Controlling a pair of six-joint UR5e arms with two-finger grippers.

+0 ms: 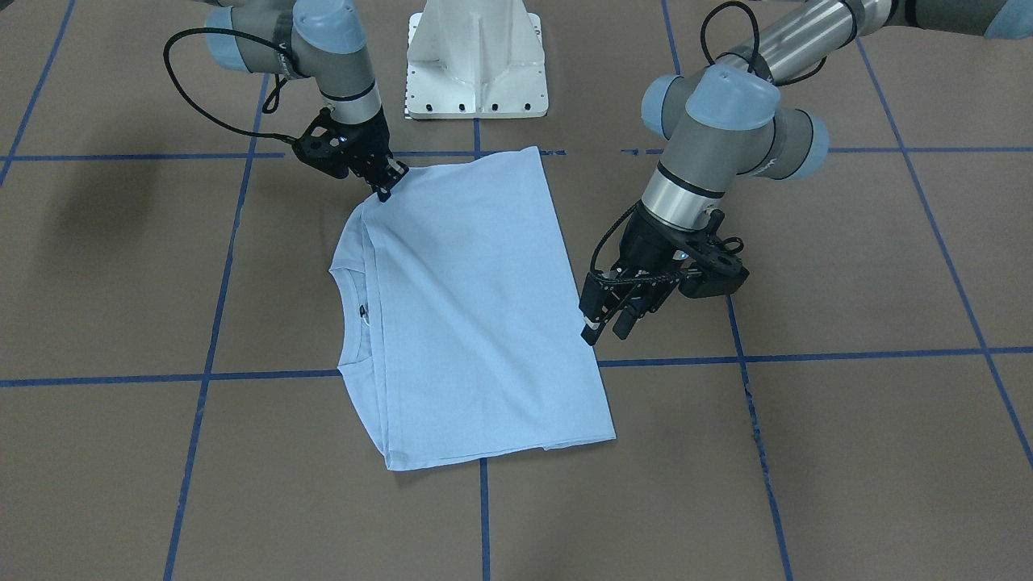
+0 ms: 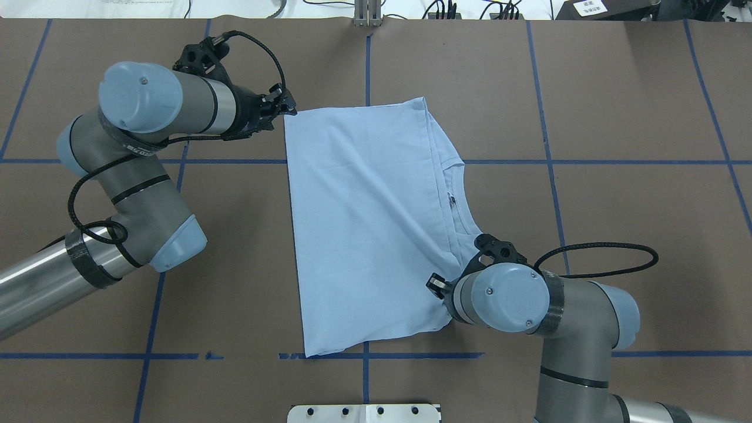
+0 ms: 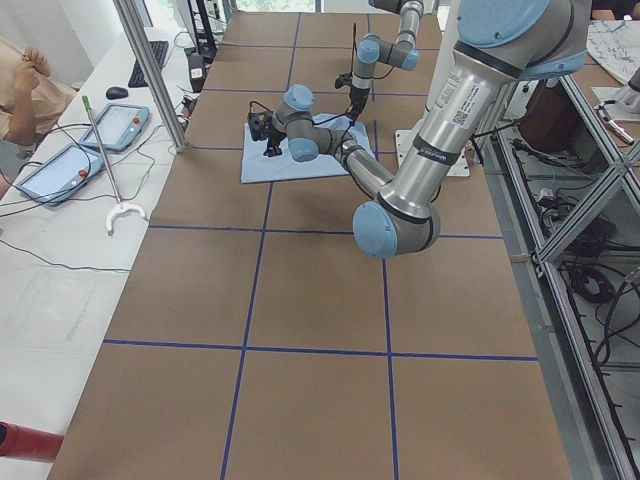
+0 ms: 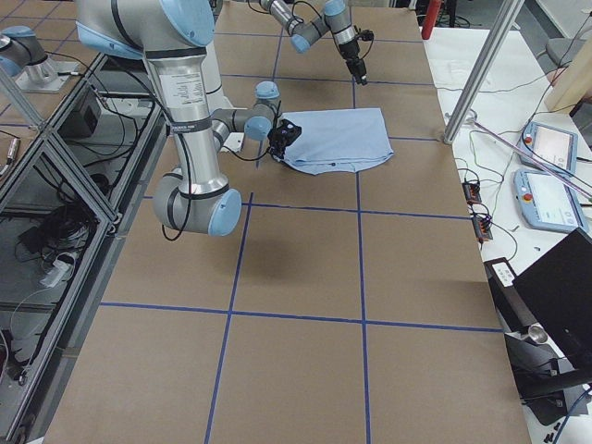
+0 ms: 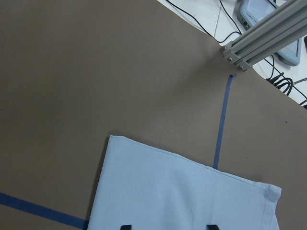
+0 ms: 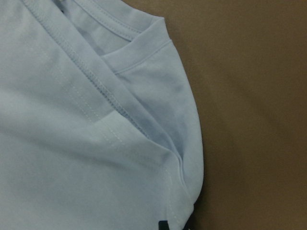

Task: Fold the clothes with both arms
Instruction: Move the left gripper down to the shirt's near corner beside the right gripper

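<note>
Pale blue T-shirt (image 2: 364, 223) is lying flat on the brown table (image 2: 617, 235), roughly mid-table in front of the robot, collar toward its right side and hem toward its left. The sleeves look tucked in already, so it's a neat-ish rectangle. I'd call that about halfway: the side folds seem done, the hem-to-collar fold isn't. Left gripper (image 1: 609, 323) hangs well above the far hem corner with its jaws spread and nothing in them. Right gripper (image 1: 387, 184) is down on the near shoulder corner, pinching the cloth. The views matter here: overhead shows the right gripper's tips on the cloth beside its own wrist, while the front camera shows them right on the fabric edge. The left wrist cam settles the left side, with two fingertips (image 5: 125, 226) well apart over the hem. The right wrist cam shows stacked stitched layers at the shoulder, plus one dark tip.
</note>
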